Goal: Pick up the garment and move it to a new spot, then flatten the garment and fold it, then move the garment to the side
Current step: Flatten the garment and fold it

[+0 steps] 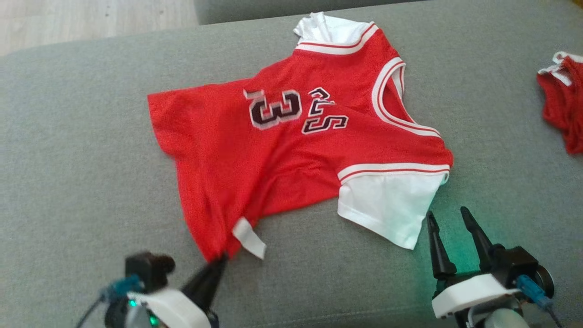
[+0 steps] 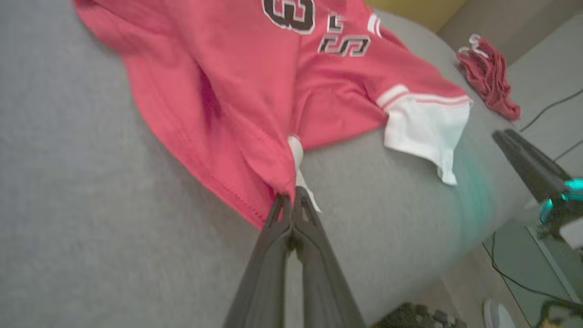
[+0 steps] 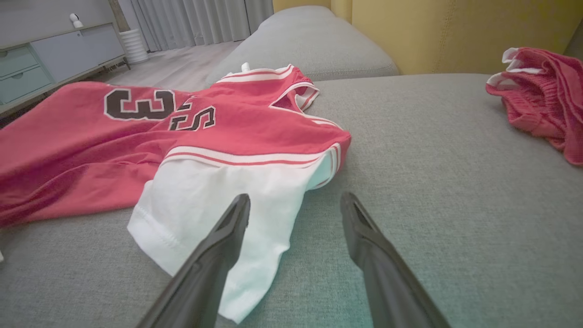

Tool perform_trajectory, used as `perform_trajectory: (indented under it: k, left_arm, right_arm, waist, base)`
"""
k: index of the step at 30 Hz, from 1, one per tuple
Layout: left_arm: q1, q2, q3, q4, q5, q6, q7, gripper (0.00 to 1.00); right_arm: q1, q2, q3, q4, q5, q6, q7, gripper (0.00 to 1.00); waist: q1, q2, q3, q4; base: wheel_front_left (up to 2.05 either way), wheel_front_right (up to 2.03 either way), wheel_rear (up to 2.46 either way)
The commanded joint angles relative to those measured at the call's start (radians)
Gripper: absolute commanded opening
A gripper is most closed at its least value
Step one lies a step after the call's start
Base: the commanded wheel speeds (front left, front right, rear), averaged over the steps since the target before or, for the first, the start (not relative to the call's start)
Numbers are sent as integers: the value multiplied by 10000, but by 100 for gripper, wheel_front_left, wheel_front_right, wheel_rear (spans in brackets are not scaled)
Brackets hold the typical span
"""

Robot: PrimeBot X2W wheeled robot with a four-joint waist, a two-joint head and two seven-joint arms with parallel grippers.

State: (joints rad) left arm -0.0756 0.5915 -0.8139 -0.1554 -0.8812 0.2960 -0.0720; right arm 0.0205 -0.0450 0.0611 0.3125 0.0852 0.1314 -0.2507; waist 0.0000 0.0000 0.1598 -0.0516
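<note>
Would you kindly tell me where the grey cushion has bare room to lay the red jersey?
Bare cushion lies left of the jersey, and in a band between it and the crumpled red garment at the right edge. The near strip is crowded: left gripper pinching the hem, right gripper open by the white sleeve.

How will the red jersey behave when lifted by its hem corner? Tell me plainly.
Probably floppy: the red jersey bunches into folds toward the left end effector pinching its hem corner, so it should drape, not hold shape. Likely light: thin fabric lying nearly flat on the grey cushion. The white sleeve may drag behind.
</note>
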Motion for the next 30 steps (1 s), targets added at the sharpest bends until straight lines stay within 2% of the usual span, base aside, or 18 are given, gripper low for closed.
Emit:
perform_trajectory:
  k: [1,5,12,13,14,15,16,19,24,30]
  left_arm:
    - [-26,22,84,54,-46,-283,-201,0]
    - [224,-436,-112,1094,-163,-595,-624,0]
    - [440,-736,111,2564,-414,-877,-1263,2]
    - [466,-743,156,2749,-404,-903,-1351,27]
    - [488,-759,190,2897,-377,-906,-1426,47]
    - [515,-802,233,3004,-378,-920,-1493,88]
    - [547,-853,274,3076,-396,-971,-1554,100]
    - [638,-1029,466,3104,-467,-1024,-1694,100]
    - [733,-1351,1260,2710,-32,-634,-1875,100]
    - [1057,-2004,2749,1932,1912,-313,-1894,100]
  right_arm:
    - [-41,-52,173,-300,-101,-7,-111,100]
    - [79,-52,111,-282,-213,-7,-111,100]
    - [317,-52,69,-195,-340,-7,-111,100]
    - [346,-52,57,-185,-355,-7,-111,100]
    - [375,-52,51,-177,-364,-7,-111,100]
    - [404,-52,43,-172,-368,-7,-111,100]
    - [433,-52,38,-165,-371,-7,-111,100]
    - [533,-52,21,-159,-360,-7,-111,100]
    - [622,-52,-191,-328,-294,-7,-111,100]
    - [756,-52,-741,-740,-307,-7,-111,100]
  waist:
    - [0,0,-72,126]
    - [0,0,-182,267]
    - [0,0,-480,356]
    - [0,0,-529,363]
    - [0,0,-569,368]
    - [0,0,-611,377]
    - [0,0,-661,386]
    - [0,0,-789,419]
    - [0,0,-972,496]
    - [0,0,-1256,683]
  base:
    - [0,0,0]
    - [0,0,0]
    - [0,0,0]
    - [0,0,0]
    - [0,0,0]
    - [0,0,0]
    - [0,0,0]
    - [0,0,0]
    - [0,0,0]
    - [0,0,0]
